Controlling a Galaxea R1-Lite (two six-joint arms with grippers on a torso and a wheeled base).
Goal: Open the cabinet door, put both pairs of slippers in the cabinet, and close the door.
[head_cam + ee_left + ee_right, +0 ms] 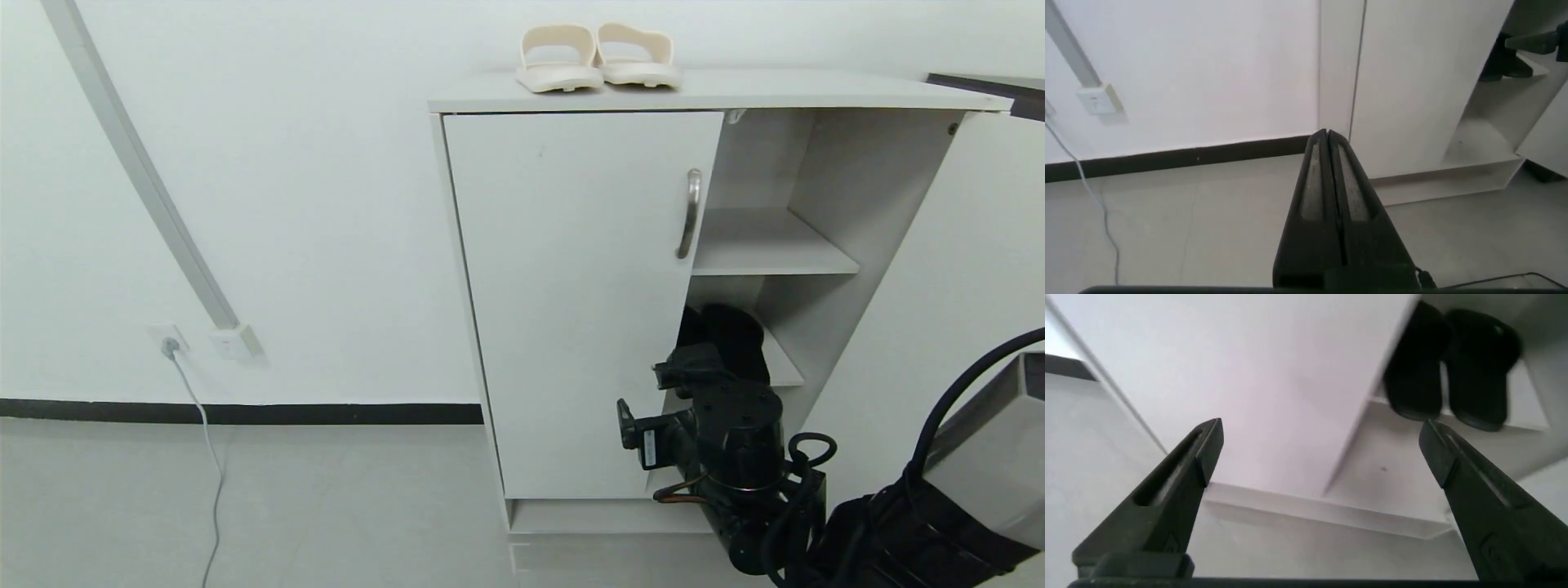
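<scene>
Left gripper (pixel 1327 175): fingers pressed together on nothing, held low over the floor (pixel 1208 229) and well apart from the cabinet (pixel 718 90).

Left door (pixel 571 302): closed, with its metal handle (pixel 692 214) on the inner edge.

Cream slippers (pixel 598 57): one pair on the cabinet top, side by side and upright. Each has a thick pale sole and a single wide band across the foot. They sit close to the front edge and are not yet stored.

Black slippers (pixel 1454 363): a second pair, flat and dark, lying side by side on the lower shelf (pixel 1404 449) inside the open right half. Their near ends reach about to the shelf's front edge.

Right gripper (pixel 1320 433): fingers spread wide and holding nothing, just in front of the lower shelf, between the closed door's edge and the black pair.

Right door (pixel 939 327): swung open.

Likely hazards:
- A finger could catch a black slipper as the arm backs out and drag it off the shelf.
- The arm could strike the closed door's edge.
- A grip on one band only could nudge the cream pair off the top.
- The right door could jam if a sole protrudes.
</scene>
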